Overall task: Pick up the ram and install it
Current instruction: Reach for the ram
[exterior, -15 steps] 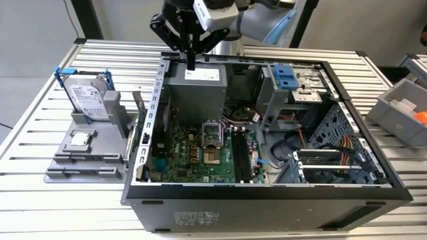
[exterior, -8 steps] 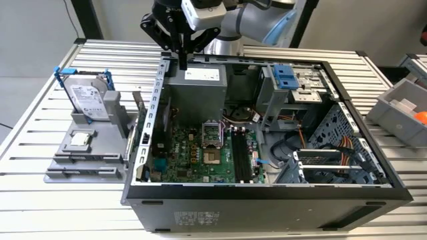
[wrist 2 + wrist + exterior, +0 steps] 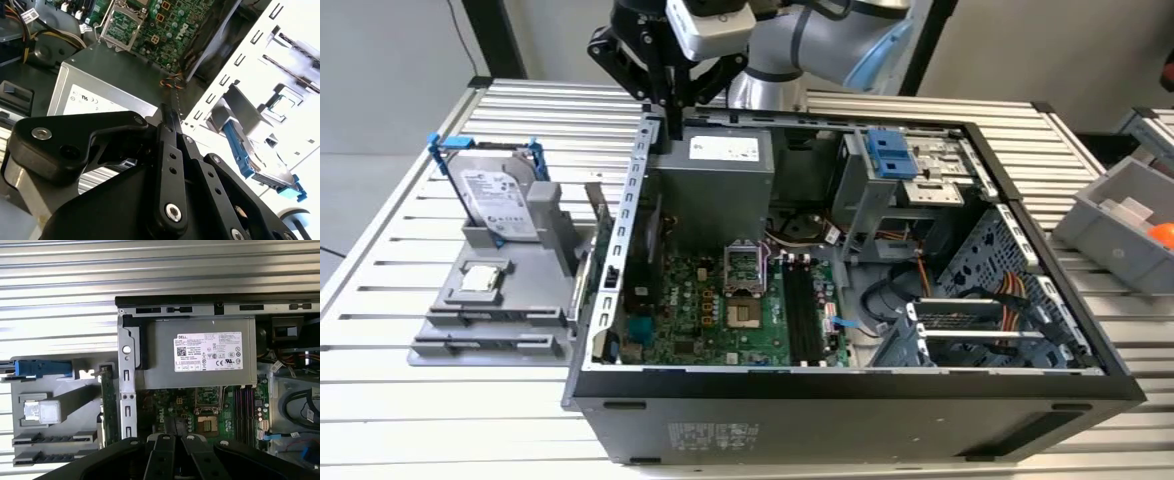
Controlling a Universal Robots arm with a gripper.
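A narrow green expansion card stands on edge in the grey holder [image 3: 60, 425], just outside the open computer case's side wall. In the exterior view the card [image 3: 596, 222] shows between the holder and the case [image 3: 854, 385]. My gripper [image 3: 671, 118] hangs above the case's back corner at the exterior view's left, over the grey power supply [image 3: 714, 180] and apart from the card. Its black fingers [image 3: 170, 150] lie together with nothing between them; the gripper [image 3: 169, 112] [image 3: 176, 427] points toward the motherboard. The black memory slots [image 3: 801, 310] [image 3: 244, 407] sit beside the processor socket.
A silver hard drive in a blue frame [image 3: 491, 190] and a small square processor chip [image 3: 480, 278] also sit on the holder. Drive cages and cables [image 3: 961, 300] fill the case's other half. A grey bin [image 3: 1127, 215] stands at the exterior view's right on the slatted table [image 3: 440, 420].
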